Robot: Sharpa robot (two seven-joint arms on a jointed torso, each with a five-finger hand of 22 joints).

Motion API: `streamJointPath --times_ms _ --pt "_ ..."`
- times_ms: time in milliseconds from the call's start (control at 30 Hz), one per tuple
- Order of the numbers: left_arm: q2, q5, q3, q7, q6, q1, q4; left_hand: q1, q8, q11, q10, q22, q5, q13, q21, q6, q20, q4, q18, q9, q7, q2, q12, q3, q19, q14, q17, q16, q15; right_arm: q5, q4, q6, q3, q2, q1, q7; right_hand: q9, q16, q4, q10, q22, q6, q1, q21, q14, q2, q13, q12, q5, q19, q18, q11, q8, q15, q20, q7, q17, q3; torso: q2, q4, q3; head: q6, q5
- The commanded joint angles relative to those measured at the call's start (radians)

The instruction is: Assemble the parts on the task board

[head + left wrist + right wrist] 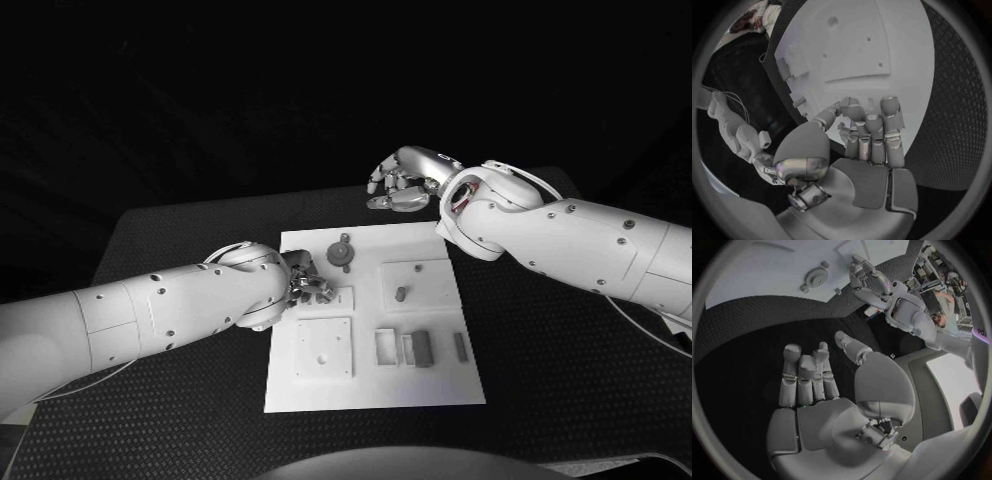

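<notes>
The white task board (433,385) lies in the middle of the black table. On it are a round grey part (340,252), a raised square plate (418,272) with a small peg (400,293), a second square plate (325,347), and grey blocks (421,350) side by side. My left hand (303,280) hovers at the board's left edge, with the thumb (826,119) close to the bent fingers (873,130); whether anything is pinched is hidden. My right hand (402,182) is past the board's far edge over bare table, fingers (807,372) apart and holding nothing.
Black textured matting (562,340) surrounds the board on all sides. The right wrist view takes in the board (754,270), the round part (817,276) and my left hand (867,280) beyond the mat. The left wrist view looks down on the holed square plate (851,50).
</notes>
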Motion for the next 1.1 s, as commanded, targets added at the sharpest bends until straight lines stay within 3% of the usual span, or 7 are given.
streamJointPath --times_ms 33,667,867,1100 --pt "0.001 -0.022 -0.001 0.000 -0.015 -0.003 0.000 0.032 -0.006 -0.005 -0.004 0.018 0.001 -0.001 0.002 0.013 -0.013 -0.016 0.018 -0.002 0.011 0.021 0.007 0.023 0.004 0.011 -0.001 0.007 -0.018 0.001 0.001 0.009 0.001 0.000 0.000 0.006 -0.001 -0.005 0.005 -0.003 0.012 0.000 -0.002 -0.006 -0.006 0.003 -0.002 0.000 0.002 0.002 0.014 0.001 0.002 -0.002 0.000 0.010 -0.002 0.000 0.000 -0.0009 0.0005 0.001 0.001" --pt "-0.003 -0.044 -0.001 -0.005 -0.011 -0.004 0.005 0.029 -0.005 -0.006 -0.001 0.018 0.001 -0.003 0.002 0.022 -0.013 -0.007 0.018 -0.014 0.009 0.011 0.009 0.019 0.006 0.014 -0.003 0.009 -0.019 0.001 0.000 0.009 0.001 -0.001 0.000 0.005 -0.001 -0.005 0.007 -0.003 0.012 0.000 -0.004 -0.006 -0.006 0.003 -0.002 0.000 0.002 0.002 0.014 0.001 0.002 -0.002 0.000 0.011 -0.002 -0.001 0.000 -0.0006 0.0004 -0.002 0.001" --pt "-0.004 -0.044 -0.001 -0.006 -0.013 -0.004 0.006 0.023 -0.005 -0.007 0.000 0.017 0.000 -0.005 0.002 0.024 -0.014 0.002 0.019 -0.022 0.009 -0.001 0.010 0.015 0.008 0.015 -0.005 0.010 -0.020 0.001 0.000 0.009 0.001 -0.001 0.000 0.005 -0.001 -0.005 0.007 -0.003 0.012 0.000 -0.004 -0.006 -0.006 0.003 -0.002 0.000 0.002 0.002 0.014 0.001 0.002 -0.002 0.000 0.011 -0.002 -0.001 0.000 -0.0012 0.0008 -0.001 0.001" --pt "-0.003 -0.044 -0.001 -0.003 -0.004 -0.004 0.008 0.007 -0.004 -0.007 0.000 0.016 -0.003 -0.008 -0.001 0.024 -0.014 0.024 0.019 -0.036 0.008 -0.033 0.011 0.008 0.009 0.016 -0.009 0.011 -0.020 0.001 0.000 0.009 0.001 -0.002 0.000 0.005 -0.001 -0.006 0.007 -0.003 0.012 0.000 -0.004 -0.006 -0.006 0.002 -0.002 0.000 0.002 0.002 0.014 0.001 0.002 -0.002 0.000 0.011 -0.002 -0.001 0.000 -0.0003 0.0005 -0.003 0.000"
